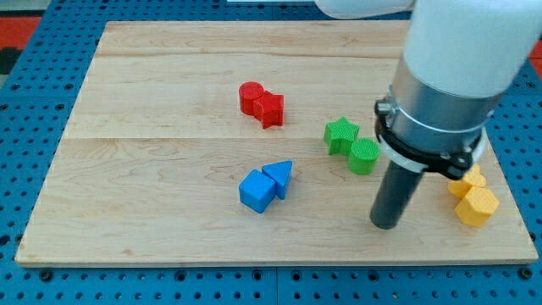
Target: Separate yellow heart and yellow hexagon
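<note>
- Resting on the bare wooden board, my tip is a plain dark rod end with nothing to open or close and it holds nothing; it stands near the view's lower right, apart from every block.
- Two yellow wooden blocks sit touching near the board's right edge: the yellow hexagon lies nearer the view's bottom, and the yellow heart is just above it, partly hidden by the arm's grey collar.
- My tip stands to the left of this pair, likely so a rightward push can wedge between them.
- Elsewhere, a green star touches a green cylinder, a blue cube touches a blue triangle, and two red blocks sit joined.
</note>
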{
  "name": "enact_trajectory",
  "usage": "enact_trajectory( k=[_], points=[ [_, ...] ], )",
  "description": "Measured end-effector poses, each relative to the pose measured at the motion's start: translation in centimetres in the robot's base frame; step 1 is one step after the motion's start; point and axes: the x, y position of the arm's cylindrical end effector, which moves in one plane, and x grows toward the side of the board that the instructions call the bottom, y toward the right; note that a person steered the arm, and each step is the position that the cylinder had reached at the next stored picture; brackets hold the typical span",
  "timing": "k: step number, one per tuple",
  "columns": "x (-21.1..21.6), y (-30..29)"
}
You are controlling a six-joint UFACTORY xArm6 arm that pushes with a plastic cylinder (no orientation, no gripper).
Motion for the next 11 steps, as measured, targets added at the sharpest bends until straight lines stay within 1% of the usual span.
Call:
enact_trajectory(
  k=[1, 4, 5, 6, 8, 10, 11],
  points=[
    [2.3, 3.1],
    [2.3, 17.4],
    [1.8, 18.4],
    [-0.8, 17.4],
    [-4.0, 12.4],
    [-4.6, 7.4],
    [-6.1, 6.4]
  ],
)
